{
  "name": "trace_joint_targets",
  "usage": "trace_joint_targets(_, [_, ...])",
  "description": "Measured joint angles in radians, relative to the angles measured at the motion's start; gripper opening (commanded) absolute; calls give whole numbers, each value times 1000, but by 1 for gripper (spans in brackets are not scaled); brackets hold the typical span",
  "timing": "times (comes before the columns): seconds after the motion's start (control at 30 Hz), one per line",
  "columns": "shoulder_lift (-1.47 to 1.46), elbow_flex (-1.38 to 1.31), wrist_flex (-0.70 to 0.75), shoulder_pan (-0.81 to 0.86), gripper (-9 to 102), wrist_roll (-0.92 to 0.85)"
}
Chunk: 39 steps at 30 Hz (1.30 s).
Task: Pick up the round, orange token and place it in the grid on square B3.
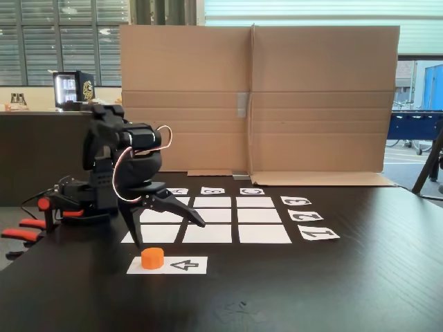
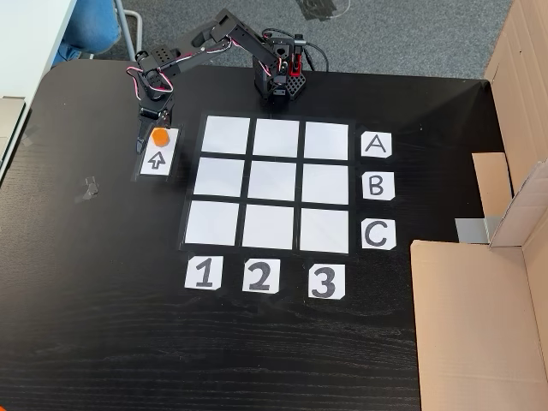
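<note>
While the token (image 1: 152, 258) rests on the white arrow card (image 1: 181, 265) at the table's near edge in a fixed view, the gripper (image 1: 169, 235) hangs just above and behind it, jaws spread wide, one finger pointing down toward the card's left end and the other reaching out to the right over the grid (image 1: 214, 216); nothing is held between them. Item: token, bright orange, short cylinder, upright, sitting on the end of the card the arrowhead points to, untouched by either finger. In a fixed view from above, the token (image 2: 159, 136) lies at the top of the arrow card (image 2: 157, 156), left of the grid (image 2: 271, 182), with the gripper (image 2: 152, 120) directly over its upper side. Item: grid, nine white rectangles on a black table (image 2: 94, 282), all bare. Item: letter cards A, B (image 2: 378, 186), C down the right side, number cards 1, 2, 3 (image 2: 325, 281) along the bottom. Item: square B3 (image 2: 325, 183), middle row, right column, well apart from the token. Item: cardboard screen (image 1: 256, 97), upright behind the grid.
</note>
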Motion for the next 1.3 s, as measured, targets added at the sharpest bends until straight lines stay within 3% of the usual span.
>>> trace_joint_targets(0.53, [-89, -80, -2, 12, 65, 0])
trace_joint_targets(0.6, [-89, -80, -2, 14, 52, 0])
trace_joint_targets(0.7, [-89, -80, -2, 14, 14, 0])
trace_joint_targets(0.8, [-104, -81, -2, 14, 5, -32])
trace_joint_targets(0.9, [-121, -101, 0, 14, -1, -48])
trace_joint_targets(1.3, [-144, -141, 0, 14, -1, -83])
